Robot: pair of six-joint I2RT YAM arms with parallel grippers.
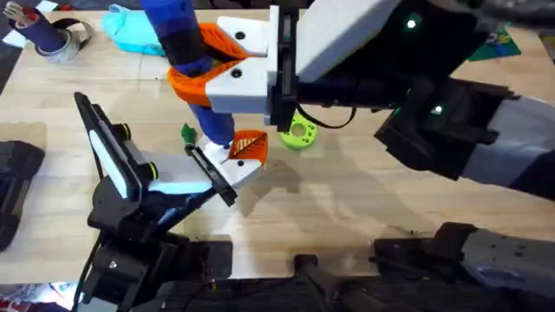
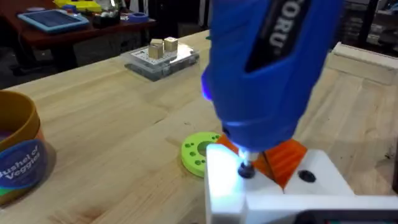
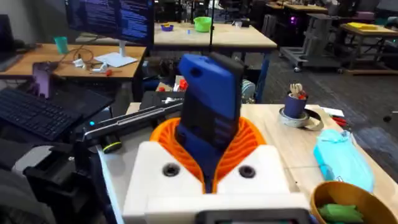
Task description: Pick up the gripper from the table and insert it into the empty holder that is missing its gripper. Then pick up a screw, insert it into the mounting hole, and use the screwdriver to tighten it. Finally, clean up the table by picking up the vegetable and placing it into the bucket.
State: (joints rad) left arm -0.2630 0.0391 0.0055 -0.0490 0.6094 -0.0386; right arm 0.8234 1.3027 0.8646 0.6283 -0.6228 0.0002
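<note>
Wooden table [image 1: 364,199], mid-frame: right gripper [image 3: 208,171] squeezes the screwdriver [image 2: 267,68] onto the screw [image 2: 247,169]. Left gripper's jaws: can't tell. Next, keep turning.

The screwdriver [image 2: 264,68] is bright blue with pale lettering on its handle. Below it, at 6 o'clock, the gripper [image 2: 287,155] shows an orange ribbed face in a white body [image 2: 317,180] with dark round holes. A lime-green disc [image 2: 198,152] lies at 9 o'clock from that. The bucket [image 2: 18,155] is tan-gold with a blue label band in pale script. The table [image 2: 112,112] is light wood grain. From overhead, a turquoise cloth [image 1: 134,35] lies at 11 o'clock.
</note>
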